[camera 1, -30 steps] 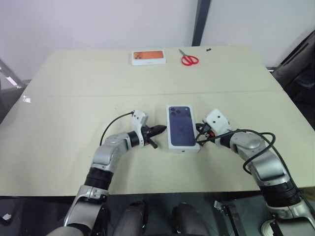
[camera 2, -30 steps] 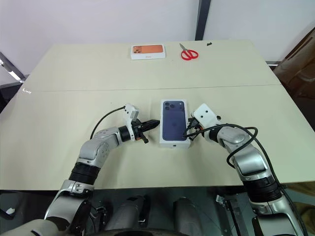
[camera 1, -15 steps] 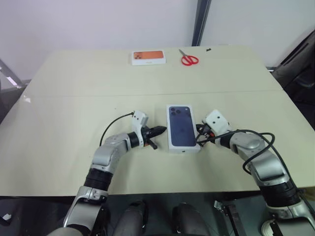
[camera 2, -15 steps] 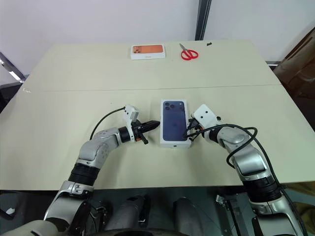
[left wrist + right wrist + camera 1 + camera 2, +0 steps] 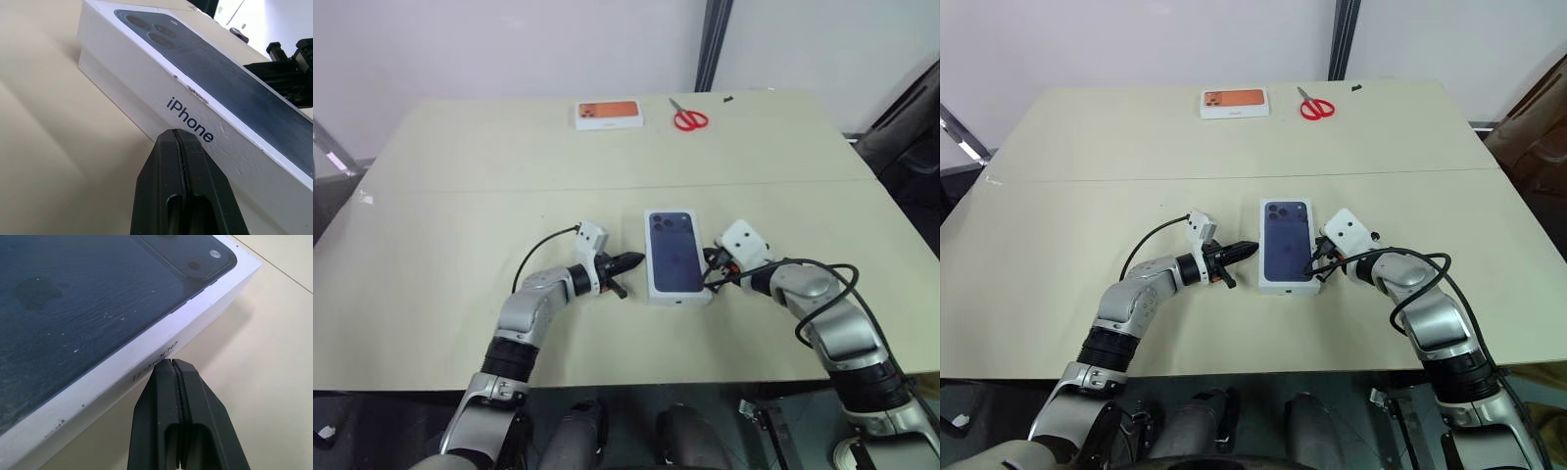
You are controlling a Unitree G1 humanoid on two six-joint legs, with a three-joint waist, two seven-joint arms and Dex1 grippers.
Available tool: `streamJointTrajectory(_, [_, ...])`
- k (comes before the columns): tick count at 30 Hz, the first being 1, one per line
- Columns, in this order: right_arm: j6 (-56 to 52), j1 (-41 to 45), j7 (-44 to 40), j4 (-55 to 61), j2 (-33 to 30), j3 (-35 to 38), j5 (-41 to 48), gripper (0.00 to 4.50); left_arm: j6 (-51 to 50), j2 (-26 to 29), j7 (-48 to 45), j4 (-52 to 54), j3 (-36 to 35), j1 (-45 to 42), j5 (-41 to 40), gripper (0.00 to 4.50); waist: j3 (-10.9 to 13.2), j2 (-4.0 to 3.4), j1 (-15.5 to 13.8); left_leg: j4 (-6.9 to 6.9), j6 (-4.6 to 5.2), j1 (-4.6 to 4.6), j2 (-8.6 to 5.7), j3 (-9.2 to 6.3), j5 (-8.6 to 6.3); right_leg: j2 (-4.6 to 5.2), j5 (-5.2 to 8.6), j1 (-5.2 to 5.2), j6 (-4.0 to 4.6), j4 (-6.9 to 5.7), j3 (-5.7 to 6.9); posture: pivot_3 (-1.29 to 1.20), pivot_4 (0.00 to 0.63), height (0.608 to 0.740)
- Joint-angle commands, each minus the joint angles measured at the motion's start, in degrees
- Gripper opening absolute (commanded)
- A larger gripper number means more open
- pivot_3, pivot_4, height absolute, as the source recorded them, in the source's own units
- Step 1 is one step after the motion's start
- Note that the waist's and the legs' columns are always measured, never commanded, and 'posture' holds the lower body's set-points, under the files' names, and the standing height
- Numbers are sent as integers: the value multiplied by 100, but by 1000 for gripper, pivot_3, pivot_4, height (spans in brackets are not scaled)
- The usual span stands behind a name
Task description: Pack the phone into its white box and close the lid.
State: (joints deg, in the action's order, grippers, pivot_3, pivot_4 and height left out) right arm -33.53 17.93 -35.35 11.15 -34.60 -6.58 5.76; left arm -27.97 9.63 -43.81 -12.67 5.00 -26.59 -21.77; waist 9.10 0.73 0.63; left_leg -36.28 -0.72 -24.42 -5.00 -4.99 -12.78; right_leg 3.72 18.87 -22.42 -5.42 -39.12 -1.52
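The lid (image 5: 675,253), white with a dark blue phone printed on top, lies flat on the white box (image 5: 105,83) at the table's middle, covering it. The phone is hidden. My left gripper (image 5: 636,259) is shut, its tip level at the box's left long side, by the "iPhone" lettering (image 5: 190,125). Shut as well, my right gripper (image 5: 709,280) points at the right long side. In the right wrist view its fingertips (image 5: 172,369) meet the white side wall just under the lid's top edge. Neither gripper holds anything.
A white box with an orange picture (image 5: 608,114) and red scissors (image 5: 689,119) lie at the table's far edge, with a small dark object (image 5: 728,99) beyond them. A seam (image 5: 509,188) crosses the beige table behind the box.
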Motion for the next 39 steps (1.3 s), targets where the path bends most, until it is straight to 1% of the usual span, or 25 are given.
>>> streamJointTrajectory(1, [55, 101, -20, 128, 14, 40, -9, 28, 125, -7, 13, 186, -68, -28, -29, 0, 0, 0, 0, 0, 0, 0, 0, 0, 0, 0, 0, 0, 0, 0, 0, 0, 150, 734])
streamJointTrajectory(10, [149, 266, -27, -93, -187, 252, -69, 28, 180, -39, 109, 152, -72, -91, -18, 0, 0, 0, -2, 0, 0, 0, 0, 0, 0, 0, 0, 1, 0, 0, 0, 0, 150, 734])
streamJointTrajectory(16, [290, 568, 175, -392, -224, 540, -126, 28, 215, -50, 106, 160, -67, -114, -19, 0, 0, 0, -1, 0, 0, 0, -1, 0, 0, 0, 0, 0, 0, 0, 0, 0, 150, 734])
streamJointTrajectory(19, [188, 755, 144, -272, -49, 814, 228, 28, 173, -106, 133, 228, -87, -199, -80, 0, 0, 0, -1, 0, -1, 0, 0, 1, 1, 0, 0, 0, 0, -1, 0, 0, 150, 734])
streamJointTrajectory(22, [-122, 776, -181, 263, 135, 794, 759, 28, -23, -270, 248, 377, -218, -383, -306, 0, 0, 0, -5, -1, -1, -1, 0, 0, 0, 0, 0, 1, 0, -1, 1, 0, 150, 734])
streamJointTrajectory(24, [-233, 719, -276, 485, 180, 640, 847, 28, -34, -337, 284, 395, -206, -501, -295, 0, 0, 1, -5, -2, 0, -1, 0, 0, 0, 0, 0, 1, 0, -1, 1, 0, 150, 734])
streamJointTrajectory(28, [-173, 465, -277, 544, 120, 166, 533, 28, 34, -423, 236, 321, -31, -575, -155, 0, -1, 2, -6, -6, -1, -1, -1, 0, 0, 0, 0, 4, -1, -1, 3, 0, 150, 734])
streamJointTrajectory(31, [-104, 299, -245, 473, 58, -40, 327, 28, 120, -325, 147, 320, 152, -451, 17, 0, -1, 2, 2, -4, -1, 0, -1, 0, 1, 0, 0, 1, -1, -2, 1, 0, 150, 734])
streamJointTrajectory(36, [49, 40, -380, 460, -173, -391, 8, 28, 95, -266, 99, 289, 193, -255, 22, 0, -2, 2, 4, -3, -2, 0, 1, -1, 1, -2, 0, -1, -1, -4, 0, 0, 150, 734])
streamJointTrajectory(39, [109, -55, -394, 379, -295, -651, -271, 28, 131, -199, 113, 197, 439, -177, 270, 0, -3, 3, -9, -7, -2, 1, 0, -1, 1, -1, 0, 4, -1, -3, 1, 0, 150, 734])
